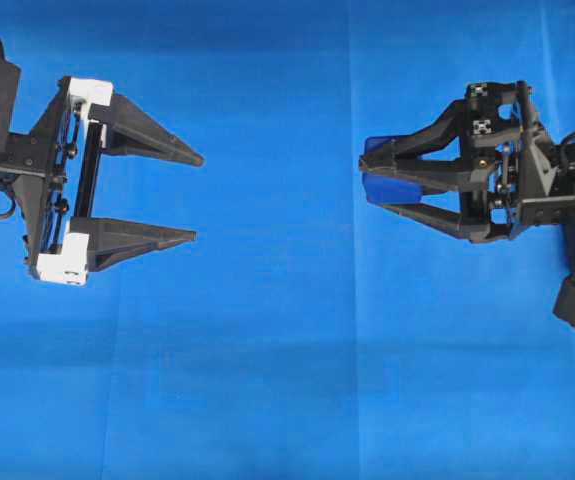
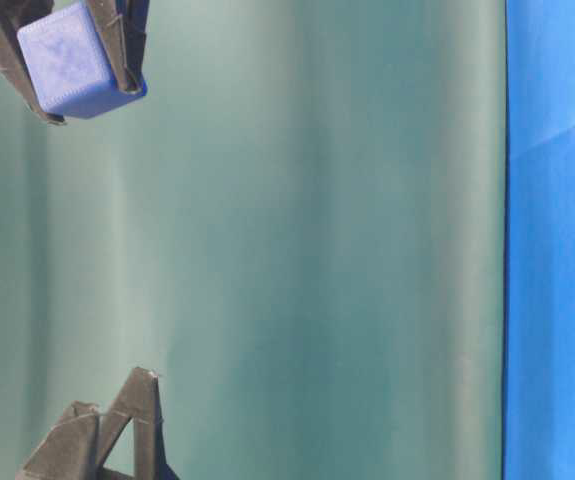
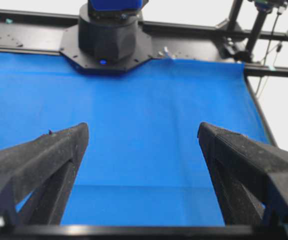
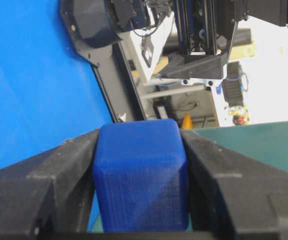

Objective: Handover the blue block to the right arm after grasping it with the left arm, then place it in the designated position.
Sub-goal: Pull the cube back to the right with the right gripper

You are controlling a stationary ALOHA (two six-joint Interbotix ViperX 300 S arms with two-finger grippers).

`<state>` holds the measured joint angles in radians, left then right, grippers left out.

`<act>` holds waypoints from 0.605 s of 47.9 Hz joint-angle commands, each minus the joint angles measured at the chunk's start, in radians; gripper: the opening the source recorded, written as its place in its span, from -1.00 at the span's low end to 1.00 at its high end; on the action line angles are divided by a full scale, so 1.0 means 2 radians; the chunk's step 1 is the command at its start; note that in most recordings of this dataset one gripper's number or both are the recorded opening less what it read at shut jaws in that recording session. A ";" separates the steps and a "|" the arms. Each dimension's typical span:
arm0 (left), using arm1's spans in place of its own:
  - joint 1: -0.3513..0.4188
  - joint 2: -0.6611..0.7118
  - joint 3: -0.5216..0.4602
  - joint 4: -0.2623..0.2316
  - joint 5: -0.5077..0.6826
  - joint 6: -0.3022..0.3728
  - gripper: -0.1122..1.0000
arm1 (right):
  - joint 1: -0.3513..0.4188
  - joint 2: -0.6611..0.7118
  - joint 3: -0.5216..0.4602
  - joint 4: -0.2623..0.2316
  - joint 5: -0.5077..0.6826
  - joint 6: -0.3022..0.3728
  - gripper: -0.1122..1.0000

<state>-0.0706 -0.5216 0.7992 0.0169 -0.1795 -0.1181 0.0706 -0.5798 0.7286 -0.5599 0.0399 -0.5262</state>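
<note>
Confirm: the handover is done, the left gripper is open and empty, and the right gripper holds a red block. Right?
Not quite: the blue block in the right gripper is blue, not red, as the right wrist view shows. The left gripper is indeed open and empty.

you're in a robotics lab, at a purpose-built test bench. the blue table cover [image 1: 267, 380] is stretched flat inside a black metal frame [image 3: 28, 37], and an arm base [image 3: 108, 40] is bolted to that frame. a plain green backdrop [image 2: 297, 250] closes off one side. past the frame's edge you can see cluttered equipment and cables [image 4: 229, 95], out of focus.
</note>
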 commanded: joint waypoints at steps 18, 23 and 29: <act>-0.001 -0.002 -0.007 0.001 -0.002 -0.001 0.88 | 0.002 -0.003 -0.007 0.012 0.000 0.025 -0.20; 0.000 -0.002 -0.007 0.001 -0.002 -0.001 0.88 | 0.002 -0.005 -0.007 0.017 -0.001 0.052 -0.20; 0.000 -0.002 -0.008 0.001 -0.002 -0.001 0.88 | 0.002 -0.008 -0.008 0.027 -0.002 0.110 -0.20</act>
<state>-0.0706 -0.5200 0.7992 0.0169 -0.1795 -0.1181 0.0706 -0.5844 0.7286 -0.5185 0.0414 -0.3528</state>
